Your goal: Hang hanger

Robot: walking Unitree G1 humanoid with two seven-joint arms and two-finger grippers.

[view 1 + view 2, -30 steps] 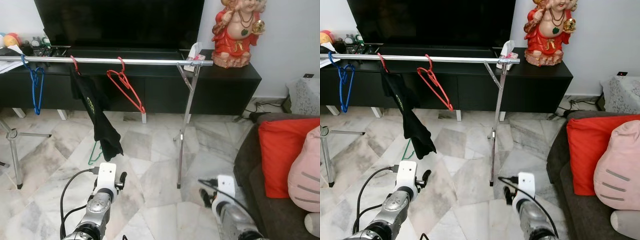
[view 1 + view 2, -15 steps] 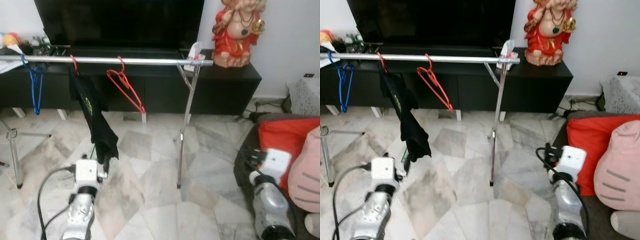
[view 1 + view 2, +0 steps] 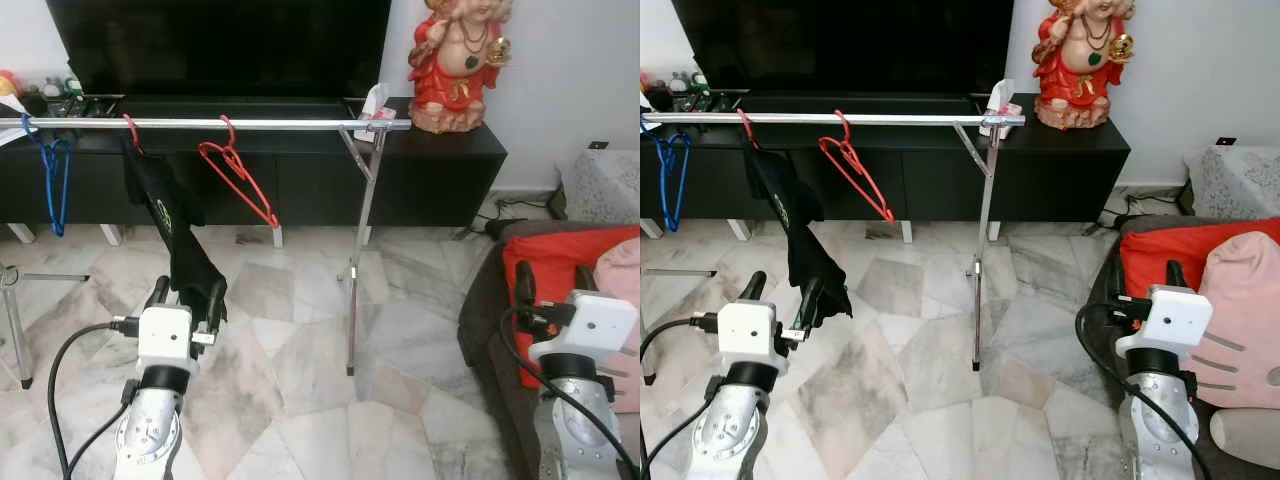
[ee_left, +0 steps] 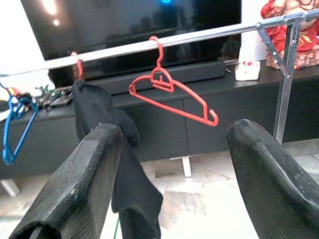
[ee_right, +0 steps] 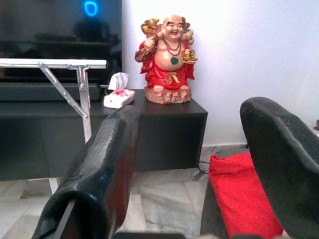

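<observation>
Left wrist view, left gripper (image 4: pixel 172 174) spread empty, black garment (image 4: pixel 117 164) before it, red hanger (image 4: pixel 172 97) on rail (image 4: pixel 199 36).

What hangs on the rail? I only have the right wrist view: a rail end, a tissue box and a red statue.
Observer: An empty red hanger hangs on the rail, left of its support leg.
Operator: Anything else on it?
Observer: A black garment hangs from a red hook, further to the robot's left.
Operator: Where is the left gripper?
Observer: The left gripper is open and empty, raised near the garment's lower end.
</observation>
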